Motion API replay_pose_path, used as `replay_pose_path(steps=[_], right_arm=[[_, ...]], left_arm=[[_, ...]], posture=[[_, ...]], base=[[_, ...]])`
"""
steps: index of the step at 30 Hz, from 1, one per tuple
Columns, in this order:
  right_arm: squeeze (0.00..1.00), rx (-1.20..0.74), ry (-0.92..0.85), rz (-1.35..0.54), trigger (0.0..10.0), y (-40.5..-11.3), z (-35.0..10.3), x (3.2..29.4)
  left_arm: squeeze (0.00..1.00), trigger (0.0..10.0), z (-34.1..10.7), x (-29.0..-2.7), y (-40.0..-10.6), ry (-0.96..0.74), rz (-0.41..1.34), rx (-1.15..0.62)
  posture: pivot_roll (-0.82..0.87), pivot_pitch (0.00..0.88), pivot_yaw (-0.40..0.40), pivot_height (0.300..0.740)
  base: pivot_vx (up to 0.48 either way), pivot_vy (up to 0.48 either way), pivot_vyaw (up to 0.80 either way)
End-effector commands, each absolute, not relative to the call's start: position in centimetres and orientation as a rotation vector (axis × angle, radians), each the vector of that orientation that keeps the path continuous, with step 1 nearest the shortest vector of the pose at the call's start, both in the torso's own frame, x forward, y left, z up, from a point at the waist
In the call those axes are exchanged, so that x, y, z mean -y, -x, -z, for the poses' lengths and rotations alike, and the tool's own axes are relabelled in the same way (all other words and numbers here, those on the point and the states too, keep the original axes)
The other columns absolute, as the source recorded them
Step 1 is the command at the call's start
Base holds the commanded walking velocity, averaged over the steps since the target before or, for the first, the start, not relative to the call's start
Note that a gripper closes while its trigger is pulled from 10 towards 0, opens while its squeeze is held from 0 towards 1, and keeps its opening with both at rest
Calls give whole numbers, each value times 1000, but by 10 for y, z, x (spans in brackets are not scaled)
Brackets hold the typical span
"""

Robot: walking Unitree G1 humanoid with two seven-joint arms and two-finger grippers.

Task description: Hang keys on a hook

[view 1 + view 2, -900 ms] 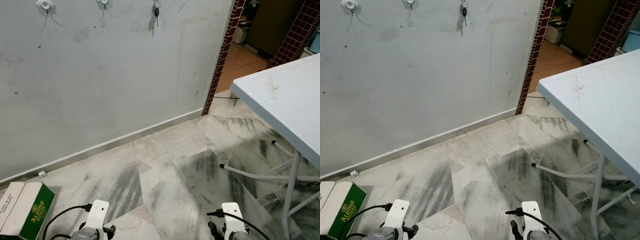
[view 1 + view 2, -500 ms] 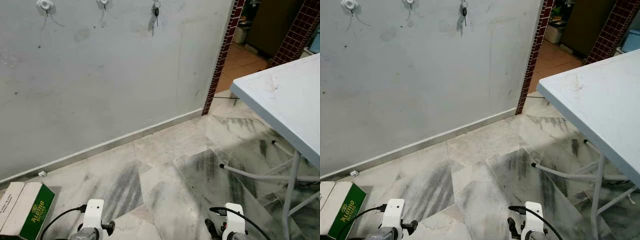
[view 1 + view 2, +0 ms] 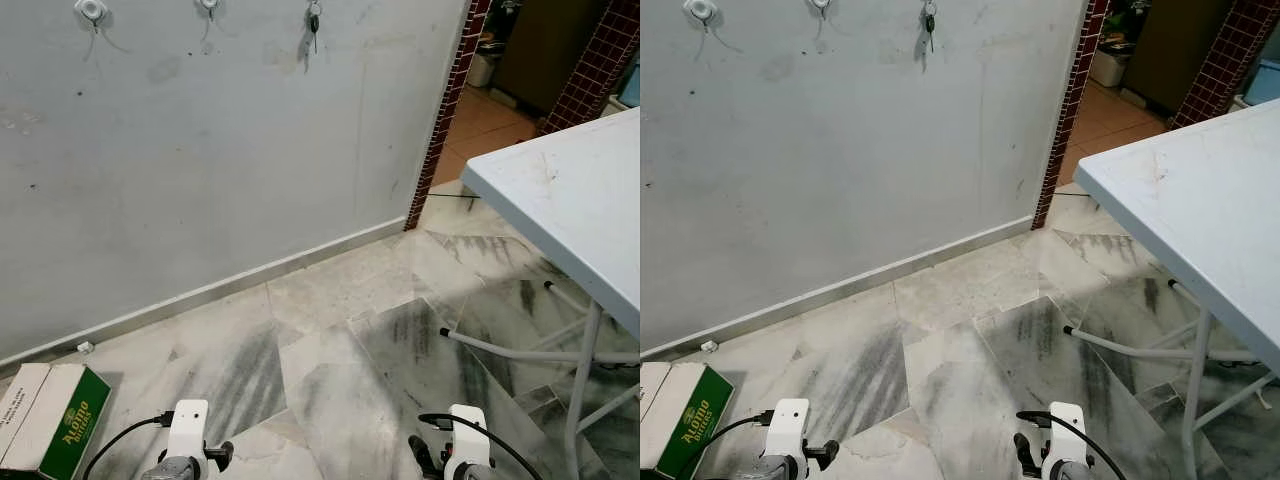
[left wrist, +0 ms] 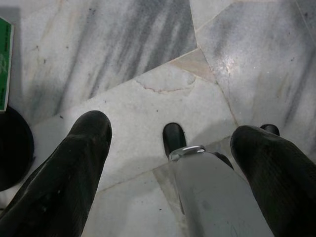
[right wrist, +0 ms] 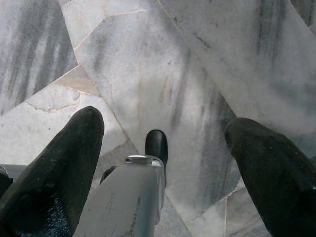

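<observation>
Keys [image 3: 314, 22] hang on the rightmost hook [image 3: 313, 8], high on the wall [image 3: 230, 150]. Left gripper [image 4: 170, 148] and right gripper [image 5: 160, 148] hang low over the floor [image 3: 340, 330], fingers spread, empty. Keys likely light, rigid, jangly; best pinched at the ring.

Each silver metal arm ended in a white plastic wrist block [image 3: 187, 422] with a black cable [image 3: 122, 435] plugged in; long matte black rubbery fingers [image 4: 64, 173] tapered bluntly.
</observation>
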State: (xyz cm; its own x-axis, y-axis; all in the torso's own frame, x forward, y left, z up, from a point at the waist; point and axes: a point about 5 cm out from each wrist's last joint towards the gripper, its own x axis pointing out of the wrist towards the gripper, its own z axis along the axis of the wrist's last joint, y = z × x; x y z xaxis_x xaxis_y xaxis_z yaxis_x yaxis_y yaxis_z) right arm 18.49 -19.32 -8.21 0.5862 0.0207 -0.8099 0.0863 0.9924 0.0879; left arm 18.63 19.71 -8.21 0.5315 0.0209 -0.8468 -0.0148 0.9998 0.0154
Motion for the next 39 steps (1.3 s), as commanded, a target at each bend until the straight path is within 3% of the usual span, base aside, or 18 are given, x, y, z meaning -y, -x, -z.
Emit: replay_pose_path(steps=[1,39], right_arm=[[0,-951,-102,39,10000,-185,82,195],[0,-971,-63,32,10000,-185,82,195]], left_arm=[[0,10000,83,-199,-183,-12,-18,-1029],[0,10000,83,-201,-184,-72,10,-1050]], posture=[[24,54,21,740],[26,44,21,740]], base=[[0,0,-563],[0,0,-783]])
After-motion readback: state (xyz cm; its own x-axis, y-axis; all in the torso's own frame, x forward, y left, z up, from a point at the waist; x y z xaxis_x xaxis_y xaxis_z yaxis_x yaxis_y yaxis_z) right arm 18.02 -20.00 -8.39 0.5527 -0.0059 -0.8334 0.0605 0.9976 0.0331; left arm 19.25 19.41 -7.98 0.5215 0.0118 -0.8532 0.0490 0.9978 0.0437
